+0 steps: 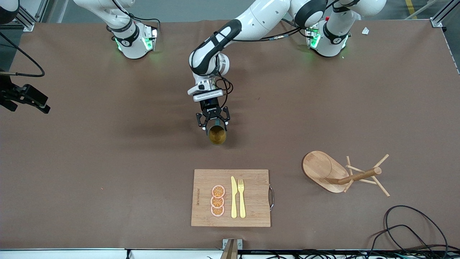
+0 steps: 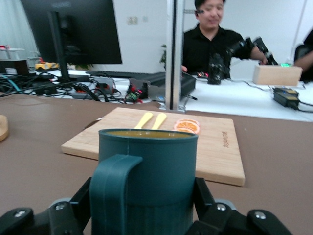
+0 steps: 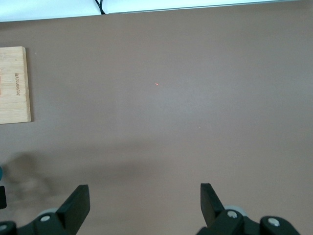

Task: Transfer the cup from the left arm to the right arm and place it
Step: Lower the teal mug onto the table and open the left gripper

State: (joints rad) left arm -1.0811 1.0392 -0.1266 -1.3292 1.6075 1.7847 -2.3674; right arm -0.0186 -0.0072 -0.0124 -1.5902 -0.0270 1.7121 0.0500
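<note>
Cup [image 1: 217, 133] first: you have it clamped in the left gripper [image 1: 212, 120], held over the bare middle of the desk [image 1: 107, 144], farther from the front camera than the cutting board [image 1: 251, 201]. It is held upright in the front view, its mustard-yellow mouth turned toward that camera. In the left wrist view the cup [image 2: 146, 181] is dark teal and ribbed, its loop handle facing the lens, with the black fingers [image 2: 205, 200] pressed against both sides of its body.

Going from near to far, you meet the cutting board closest to the front camera. On it lie three orange slices [image 1: 217, 200] in a row, and beside them a yellow knife [image 1: 234, 197] and a yellow fork [image 1: 241, 198] side by side. A metal handle sits on the board's edge toward the left arm's end. A wooden mug tree [image 1: 341, 173] lies toppled on the desk toward the left arm's end, its oval base tilted up and its pegs splayed out.

Farther on hangs the cup in your left gripper, and farthest stand the two arm bases.

Your right arm waits. The right gripper [image 3: 144, 205] hangs spread wide over bare desk toward the right arm's end, holding nothing, with a corner of the cutting board [image 3: 14, 83] showing in the right wrist view.
</note>
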